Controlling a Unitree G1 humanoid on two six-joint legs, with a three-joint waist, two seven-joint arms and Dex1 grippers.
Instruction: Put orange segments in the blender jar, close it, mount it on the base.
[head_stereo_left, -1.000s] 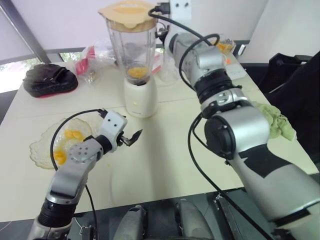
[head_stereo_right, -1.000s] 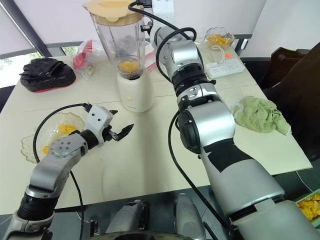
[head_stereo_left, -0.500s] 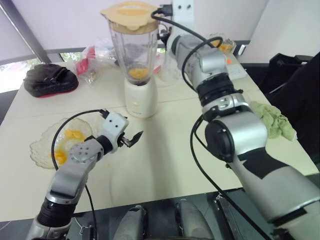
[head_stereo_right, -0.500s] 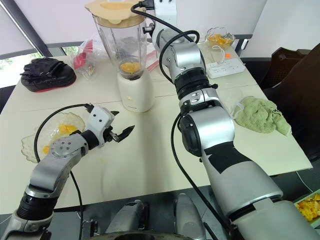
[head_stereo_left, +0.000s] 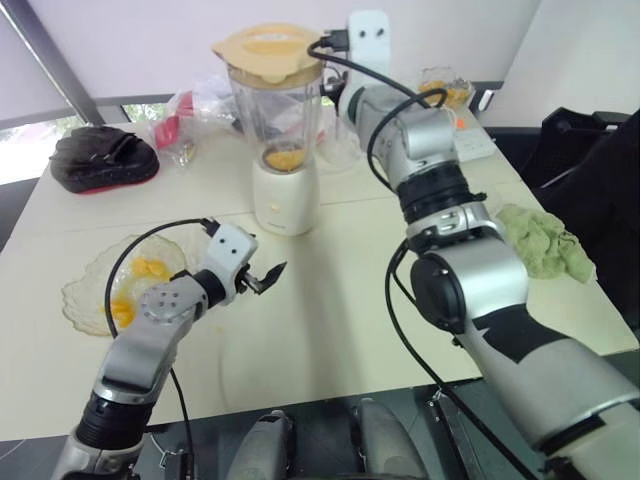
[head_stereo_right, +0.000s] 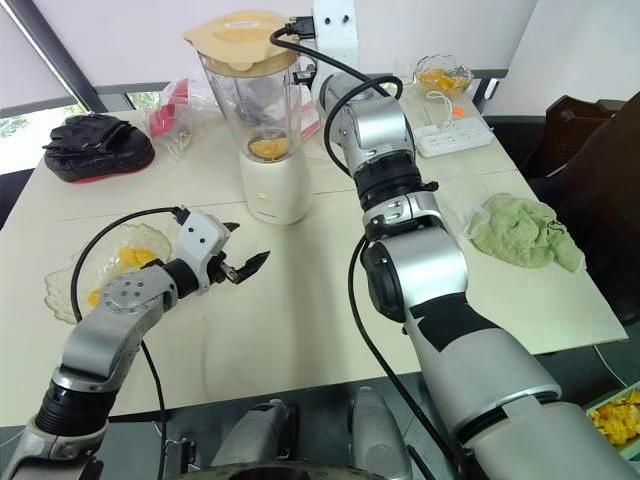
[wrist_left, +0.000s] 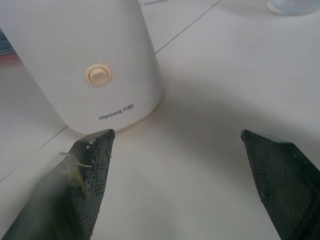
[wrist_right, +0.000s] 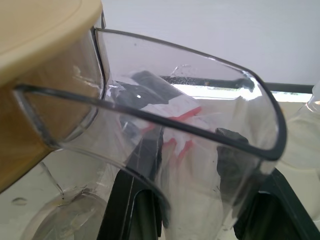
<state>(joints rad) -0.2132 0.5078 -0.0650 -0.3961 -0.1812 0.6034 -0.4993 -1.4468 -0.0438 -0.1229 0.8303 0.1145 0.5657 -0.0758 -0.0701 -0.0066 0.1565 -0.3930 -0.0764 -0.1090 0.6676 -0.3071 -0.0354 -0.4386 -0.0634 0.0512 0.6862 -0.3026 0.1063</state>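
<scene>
Left tool (wrist_left: 175, 137) hovers, gaping wide; right arm (head_stereo_right: 385, 150) stretches far forward.

Head eyes overlook the table (head_stereo_left: 330, 300); left wrist closely faces the blender base (wrist_left: 90, 50), right wrist the blender jar (wrist_right: 195, 125).

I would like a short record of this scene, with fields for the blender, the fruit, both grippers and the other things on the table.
blender jar: mounted on the base, lid on top
orange segments: some inside the jar; more in the glass dish at the table's left
left gripper: fingers open, empty, above the table, facing the base
right gripper: at the jar's clear handle
other: green cloth at the right, black bag at the far left
</scene>
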